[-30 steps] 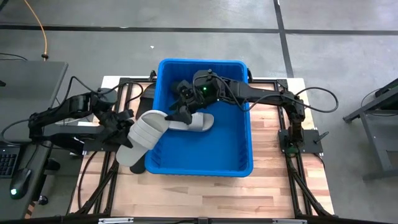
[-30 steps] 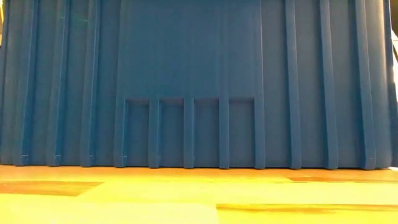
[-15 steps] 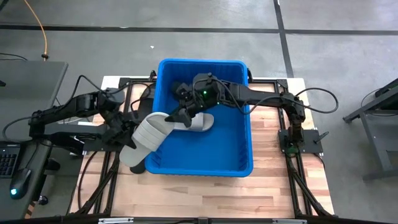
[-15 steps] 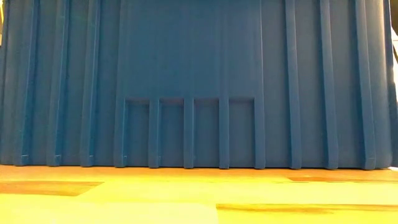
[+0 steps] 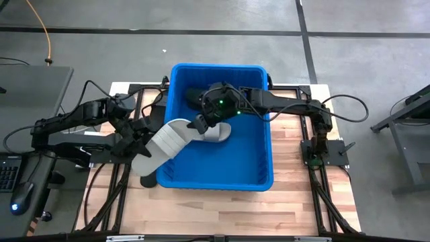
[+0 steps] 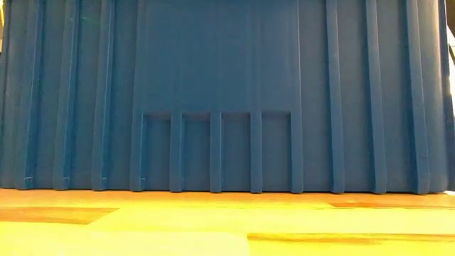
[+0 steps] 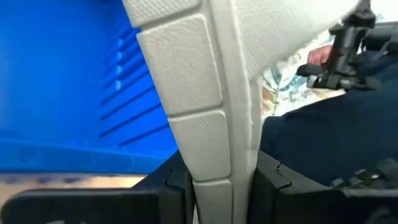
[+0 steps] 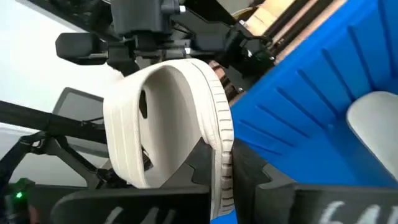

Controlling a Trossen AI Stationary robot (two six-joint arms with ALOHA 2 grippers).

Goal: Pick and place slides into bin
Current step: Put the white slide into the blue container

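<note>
Wooden table beneath the left gripper. Grey desk with keyboard out to its left. Orange cable lying on floor well beyond.

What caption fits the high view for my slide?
Both grippers hold one light grey slide over the blue bin's left wall, left gripper outside, right gripper inside; another slide lies within.

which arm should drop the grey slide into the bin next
Probably the right gripper: it sits inside the bin, gripping the grey slide at its inner end. The left gripper holds the end outside the wall.
</note>
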